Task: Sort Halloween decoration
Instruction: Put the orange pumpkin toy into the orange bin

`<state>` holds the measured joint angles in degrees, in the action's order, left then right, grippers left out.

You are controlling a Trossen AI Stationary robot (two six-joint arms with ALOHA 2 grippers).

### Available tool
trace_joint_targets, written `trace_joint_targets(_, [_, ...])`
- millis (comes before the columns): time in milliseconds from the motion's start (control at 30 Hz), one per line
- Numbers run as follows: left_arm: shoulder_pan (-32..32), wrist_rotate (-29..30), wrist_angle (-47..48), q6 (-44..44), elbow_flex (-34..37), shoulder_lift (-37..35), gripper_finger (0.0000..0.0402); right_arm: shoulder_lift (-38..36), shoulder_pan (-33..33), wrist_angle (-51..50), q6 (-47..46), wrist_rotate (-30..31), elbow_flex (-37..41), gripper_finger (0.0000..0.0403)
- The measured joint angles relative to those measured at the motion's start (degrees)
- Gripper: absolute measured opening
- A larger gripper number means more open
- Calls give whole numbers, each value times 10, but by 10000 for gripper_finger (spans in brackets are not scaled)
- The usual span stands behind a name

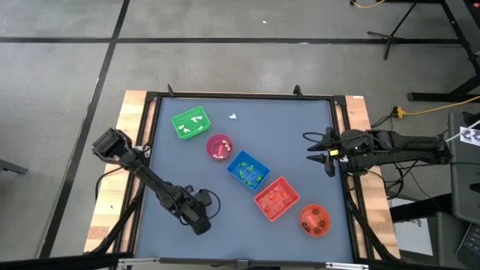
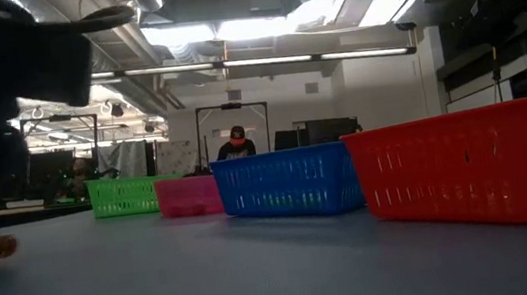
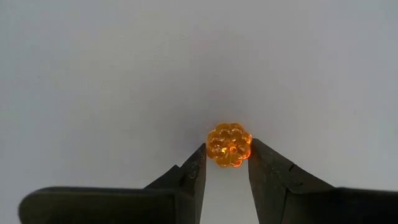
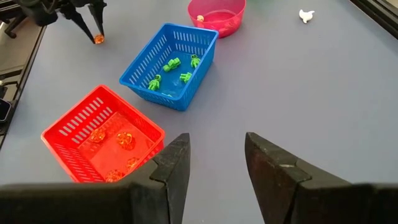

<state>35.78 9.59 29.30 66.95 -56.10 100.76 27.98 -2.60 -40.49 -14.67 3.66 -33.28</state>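
1. Where the left gripper (image 3: 229, 163) reaches down near the front edge of the grey worktop (image 1: 285, 135), a small orange bead-like pumpkin trinket (image 3: 229, 144) is held between the two fingertips – the jaws are narrowed around it, both tips just at its sides.
2. From the right wrist view the same trinket (image 4: 98, 39) shows as an orange speck under the far arm's tips, well apart from the containers.
3. Nearest among these is the red tray (image 4: 74, 134) holding several orange trinkets (image 4: 124, 140); beside it the blue tray (image 4: 143, 59) holds green figures (image 4: 172, 63).
4. Beyond that stand the pink bowl (image 1: 220, 147), the green tray (image 1: 190, 123) with white pieces, and the orange bowl (image 1: 315, 220) near the front right corner.
5. One white trinket (image 1: 232, 117) lies loose on the worktop near the green tray.
6. Off at the right edge, the right gripper (image 1: 324, 150) hangs with its jaws spread and nothing between them.
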Motion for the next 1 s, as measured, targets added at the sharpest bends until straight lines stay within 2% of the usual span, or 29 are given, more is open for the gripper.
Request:
trace_joint_targets(233, [-43,9,-92,-5,0,-1,80,0,0,0,0,0,0,154])
trace_joint_targets(567, [-123,24,-284,-106,-1,-2,80,0,0,0,0,0,0,154])
trace_joint_targets(800, [-164,23,-418,-243,-1,-2,81,0,0,0,0,0,0,154])
trace_joint_targets(1000, [-196,24,-490,-353,-1,-2,81,0,0,0,0,0,0,154])
